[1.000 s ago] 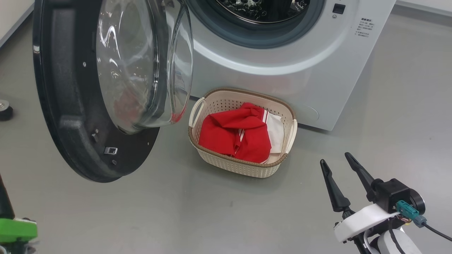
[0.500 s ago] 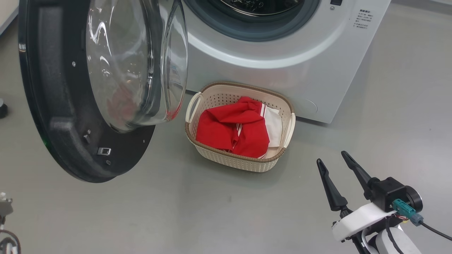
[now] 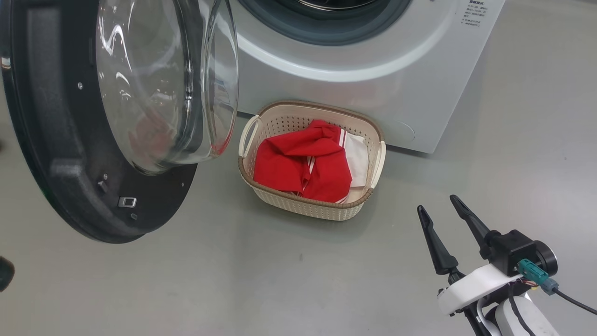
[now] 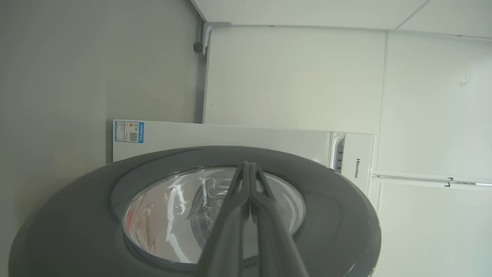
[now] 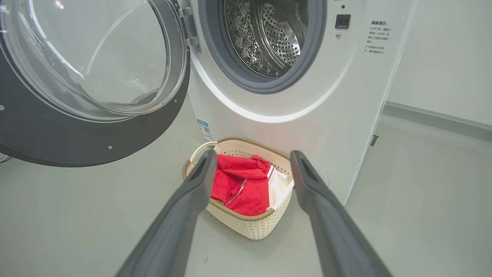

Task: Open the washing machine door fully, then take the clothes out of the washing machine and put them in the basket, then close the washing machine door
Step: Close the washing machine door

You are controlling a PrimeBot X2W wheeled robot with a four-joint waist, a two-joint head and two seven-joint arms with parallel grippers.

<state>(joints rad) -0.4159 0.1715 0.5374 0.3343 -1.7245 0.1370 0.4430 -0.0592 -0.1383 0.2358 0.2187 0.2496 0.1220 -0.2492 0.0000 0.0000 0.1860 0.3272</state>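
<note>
The washing machine door stands open at the left, its glass bowl facing the white washing machine. The steel drum looks empty. On the floor in front, the basket holds the red and white clothes. My right gripper hovers open at the lower right, well short of the basket, nothing between its fingers. In the right wrist view the gripper frames the basket and clothes. My left gripper is shut and empty, pointing at the door's outer face.
Grey floor spreads around the basket and toward me. The open door overhangs the floor to the left of the basket. A white wall stands behind the machine, which carries a blue label. A dark rounded part shows at the left edge.
The head camera has moved, sliding the whole scene up and left. A green arm part has left the lower left corner. The right gripper stays open, the clothes lie unchanged.
</note>
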